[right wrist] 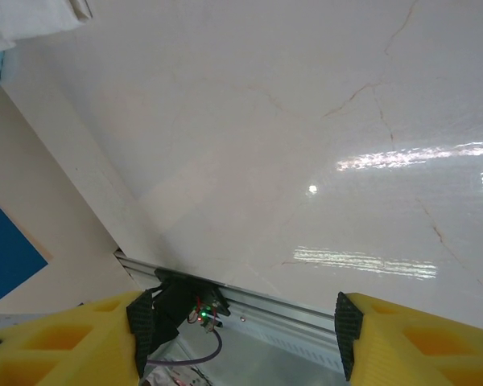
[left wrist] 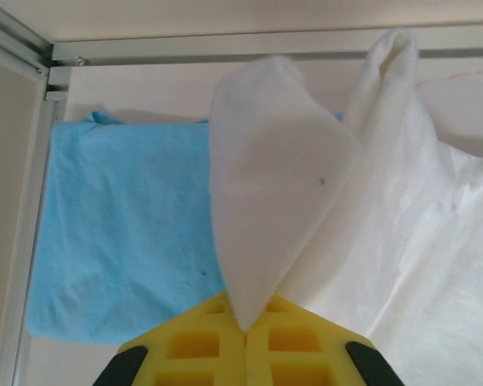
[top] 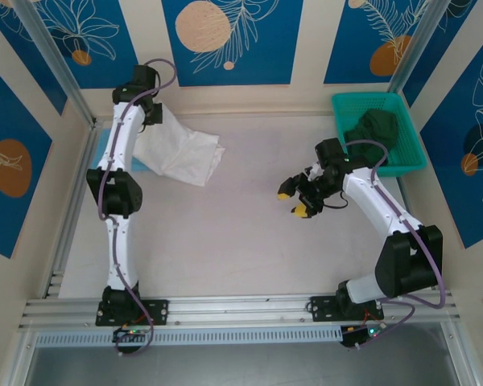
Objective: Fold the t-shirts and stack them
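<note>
White t-shirt [left wrist: 290, 209] hangs pinched in my clenched left fingers [left wrist: 225, 344], far left, partly over the light-blue t-shirt [left wrist: 121, 233] flat on the desk [top: 241, 233]. My right fingers [top: 300, 211] gape empty. Such a thin pinch may slip, dropping it crumpled.

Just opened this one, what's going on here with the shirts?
The left gripper is shut on a pinch of the white t-shirt at the table's far left corner, holding part of it raised over the light-blue t-shirt, which lies flat. The right gripper is open and empty above the table. A dark green cloth sits in the teal basket at far right. The white shirt is loosely bunched, not yet neatly stacked.
</note>
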Controlling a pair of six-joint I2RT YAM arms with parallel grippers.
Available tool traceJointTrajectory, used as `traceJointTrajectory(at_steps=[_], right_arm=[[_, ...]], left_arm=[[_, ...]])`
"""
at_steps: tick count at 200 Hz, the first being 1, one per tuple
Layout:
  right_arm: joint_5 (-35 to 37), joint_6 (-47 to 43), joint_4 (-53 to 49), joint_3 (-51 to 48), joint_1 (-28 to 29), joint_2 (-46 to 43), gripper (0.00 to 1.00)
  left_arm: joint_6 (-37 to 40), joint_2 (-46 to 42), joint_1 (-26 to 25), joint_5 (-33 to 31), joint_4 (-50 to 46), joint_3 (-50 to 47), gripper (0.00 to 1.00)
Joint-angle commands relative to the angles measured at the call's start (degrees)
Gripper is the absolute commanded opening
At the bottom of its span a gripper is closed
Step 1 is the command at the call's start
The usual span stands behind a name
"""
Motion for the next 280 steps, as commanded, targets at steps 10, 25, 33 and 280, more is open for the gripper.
traceJointTrajectory(at_steps=[10,25,33,280], right_arm=[[0.0,0.1,-2.0,2.8,1.7,1.9,0.63],[0.2,0.1,-2.1,3.5,2.4,2.7,0.63],[0.3,-0.1,-2.2,4.0,2.7,3.2,0.63],[1.9,0.3,-3.8,6.9,4.3,4.3,0.63]], left_arm=[[-3.8,-5.4,1.5,3.9,1.8,3.3,0.0],[-5.2,-5.9,1.4,4.8,2.1,4.3,0.0],[-5.6,-6.2,1.5,4.8,2.4,4.6,0.0],[-11.9,4.7,20.6,1.3,2.4,3.9,0.49]])
